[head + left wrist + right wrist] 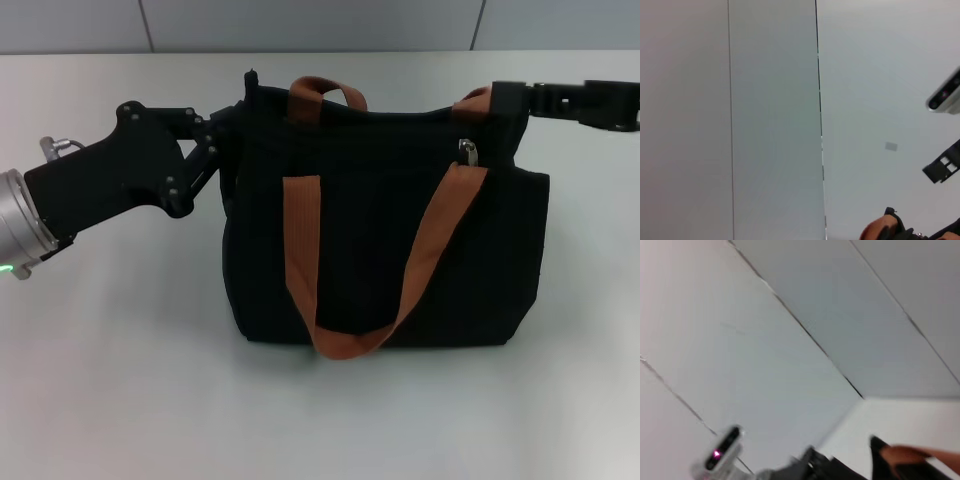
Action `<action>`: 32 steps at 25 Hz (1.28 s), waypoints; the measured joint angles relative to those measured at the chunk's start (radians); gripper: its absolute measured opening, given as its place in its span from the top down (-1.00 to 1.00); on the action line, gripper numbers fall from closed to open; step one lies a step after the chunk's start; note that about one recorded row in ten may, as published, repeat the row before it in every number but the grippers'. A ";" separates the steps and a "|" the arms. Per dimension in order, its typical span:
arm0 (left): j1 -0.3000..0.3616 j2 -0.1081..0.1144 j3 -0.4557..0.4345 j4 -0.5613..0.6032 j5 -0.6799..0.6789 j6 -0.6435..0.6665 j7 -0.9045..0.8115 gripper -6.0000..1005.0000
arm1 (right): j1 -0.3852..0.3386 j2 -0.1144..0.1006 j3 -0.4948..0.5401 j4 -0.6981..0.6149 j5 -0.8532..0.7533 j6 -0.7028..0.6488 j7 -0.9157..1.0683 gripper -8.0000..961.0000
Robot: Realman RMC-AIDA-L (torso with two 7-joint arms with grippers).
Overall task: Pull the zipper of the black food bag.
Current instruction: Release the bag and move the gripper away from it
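The left gripper (pixel 222 135) sits right up against the top corner of the large boxy black fabric food bag (pixel 385 240) with the orange-brown webbing handles. It looks pinched onto the bag's edge there, but the fingertips blend into the fabric, so I honestly can't tell if it's clamped or just touching. Across the bag from it, the right gripper (pixel 497 103) reaches in at the opposite top corner, next to the rear strap; can't tell its state either. Just below and inboard of that right gripper hangs the small silver metal zipper slider with its oblong pull tab (pixel 467 151), beside the front handle strap (pixel 440 235). Nothing appears to hold it yet. Everything rests on a plain pale grey table (pixel 110 380).

What could go sideways: the tab is tiny and dangly, so the right gripper could easily grab strap or fabric instead. And if the left side isn't really anchoring, I'd guess pulling just drags the whole soft bag along.
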 joint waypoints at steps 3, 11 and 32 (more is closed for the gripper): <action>0.002 0.002 0.000 -0.002 0.000 0.000 -0.001 0.94 | -0.016 -0.002 0.032 0.071 0.051 -0.024 -0.122 0.60; 0.010 0.004 -0.002 -0.004 0.000 0.007 -0.027 0.94 | -0.013 -0.023 0.127 0.206 0.066 -0.115 -0.344 -0.09; 0.027 0.009 0.003 0.005 0.013 -0.007 -0.141 0.94 | -0.091 -0.045 0.130 0.545 -0.283 -0.185 -1.170 -0.35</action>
